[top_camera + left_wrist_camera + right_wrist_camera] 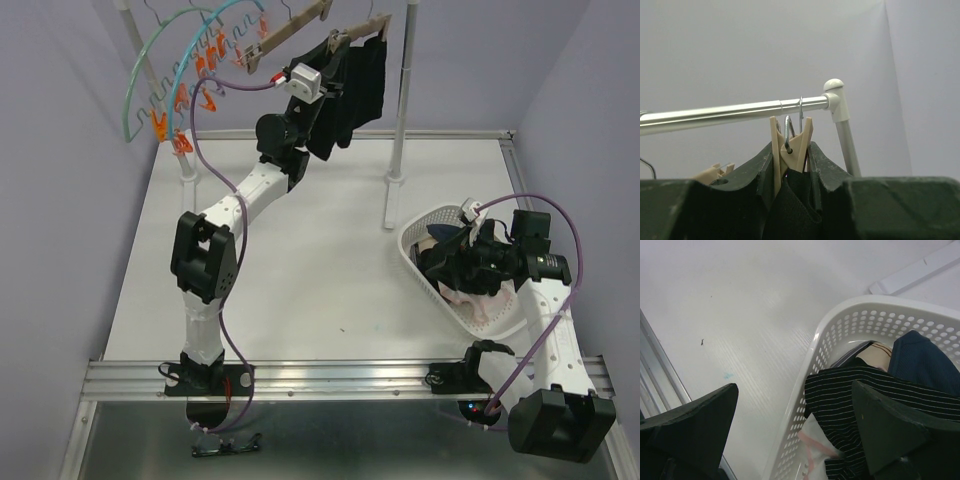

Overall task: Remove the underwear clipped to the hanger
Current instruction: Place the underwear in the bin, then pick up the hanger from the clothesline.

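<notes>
Item one, left arm (240,200): I see it reaching to 12 o'clock, left jaws pinched on a wooden clip (792,145) under the rail (715,114).
Item two, black underwear (365,80): hangs from that clip, 12 o'clock.
Item three, white basket (840,315): on the counter (300,260), 3 o'clock, holding a striped garment (850,385) and a navy garment (925,360).
Item four, right arm (545,310): right jaws spread wide, empty, over the basket rim.

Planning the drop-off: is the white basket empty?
No, the basket holds a striped black garment and a navy one.
</notes>
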Controlling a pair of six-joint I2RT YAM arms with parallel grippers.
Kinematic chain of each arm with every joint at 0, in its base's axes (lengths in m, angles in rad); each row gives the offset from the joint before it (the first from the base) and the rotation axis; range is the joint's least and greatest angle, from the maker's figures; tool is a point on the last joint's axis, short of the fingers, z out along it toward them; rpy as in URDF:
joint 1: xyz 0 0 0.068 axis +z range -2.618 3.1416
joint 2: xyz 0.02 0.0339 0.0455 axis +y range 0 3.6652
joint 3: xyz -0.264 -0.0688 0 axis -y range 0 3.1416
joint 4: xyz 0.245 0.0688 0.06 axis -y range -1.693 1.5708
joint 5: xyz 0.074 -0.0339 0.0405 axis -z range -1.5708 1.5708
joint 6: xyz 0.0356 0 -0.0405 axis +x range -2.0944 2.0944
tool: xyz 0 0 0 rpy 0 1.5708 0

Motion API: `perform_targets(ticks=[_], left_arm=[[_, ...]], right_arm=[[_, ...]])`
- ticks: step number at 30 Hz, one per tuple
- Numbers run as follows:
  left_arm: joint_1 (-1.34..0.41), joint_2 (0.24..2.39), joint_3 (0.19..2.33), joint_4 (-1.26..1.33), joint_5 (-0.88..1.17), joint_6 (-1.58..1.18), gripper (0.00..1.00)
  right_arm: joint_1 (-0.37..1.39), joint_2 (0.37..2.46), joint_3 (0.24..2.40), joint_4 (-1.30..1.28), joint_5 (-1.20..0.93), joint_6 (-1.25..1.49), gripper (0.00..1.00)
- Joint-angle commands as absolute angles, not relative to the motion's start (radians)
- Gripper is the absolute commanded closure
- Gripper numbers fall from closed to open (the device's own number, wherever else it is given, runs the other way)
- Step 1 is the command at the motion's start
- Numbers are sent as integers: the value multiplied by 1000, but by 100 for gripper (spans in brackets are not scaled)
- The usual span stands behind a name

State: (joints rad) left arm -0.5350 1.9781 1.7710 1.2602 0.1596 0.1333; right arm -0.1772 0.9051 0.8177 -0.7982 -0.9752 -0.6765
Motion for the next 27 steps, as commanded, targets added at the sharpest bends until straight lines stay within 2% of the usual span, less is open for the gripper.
perform_targets(ticks=[1, 16, 20, 24, 27], left_arm=[[-535, 1888, 1836, 1436, 181, 170, 100], [-535, 1894, 1654, 1488, 141, 144, 100], [-534, 1904, 1611, 1506, 121, 144, 96], [-535, 1919, 1595, 1520, 101, 138, 85], [-534, 1931, 1604, 1523, 92, 132, 81]], right_arm=[[-184, 902, 805, -765, -977, -676, 0], [-184, 902, 804, -765, -974, -676, 0], [-184, 905, 804, -765, -974, -676, 0], [-184, 910, 804, -765, -974, -676, 0], [-184, 910, 804, -765, -973, -678, 0]])
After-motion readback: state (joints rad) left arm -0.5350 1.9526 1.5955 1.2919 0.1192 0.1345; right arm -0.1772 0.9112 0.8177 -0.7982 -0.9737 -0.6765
